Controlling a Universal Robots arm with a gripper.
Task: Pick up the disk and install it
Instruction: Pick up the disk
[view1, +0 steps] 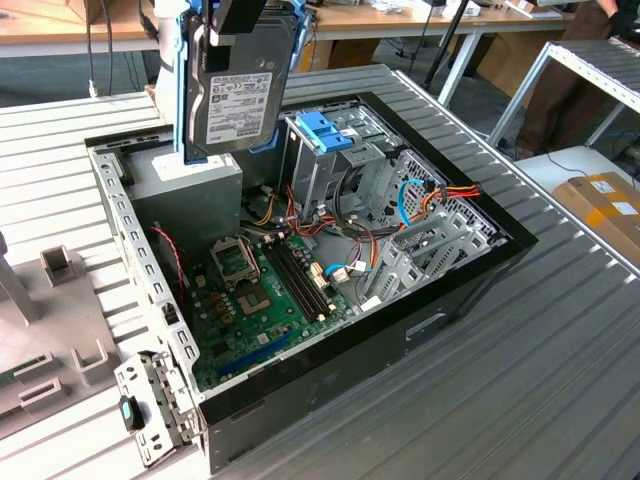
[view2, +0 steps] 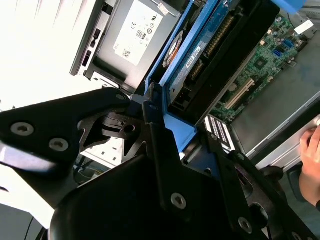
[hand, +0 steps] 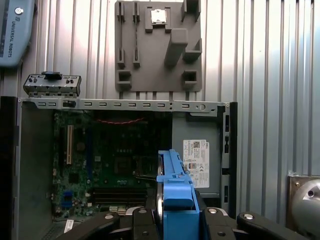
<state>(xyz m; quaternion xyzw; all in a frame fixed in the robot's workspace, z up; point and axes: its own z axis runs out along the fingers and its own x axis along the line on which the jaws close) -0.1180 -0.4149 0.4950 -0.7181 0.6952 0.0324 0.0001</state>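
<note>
Gripper (view1: 237, 20) fingers clamped on the disk (view1: 238, 105), hanging on edge just below them over the open computer case (view1: 400, 340); risk: it slips or tilts between them and snags cables (view1: 445, 195) by the drive cage (view1: 305, 170).

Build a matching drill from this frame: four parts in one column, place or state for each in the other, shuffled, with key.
1. disk
2. blue latch
3. motherboard
4. grey fixture block

A. flat on the floor of the case
B. on the table, outside the case
C. on top of the drive cage
D. on edge above the case, in the gripper

Pairs: 1-D, 2-C, 3-A, 4-B
</note>
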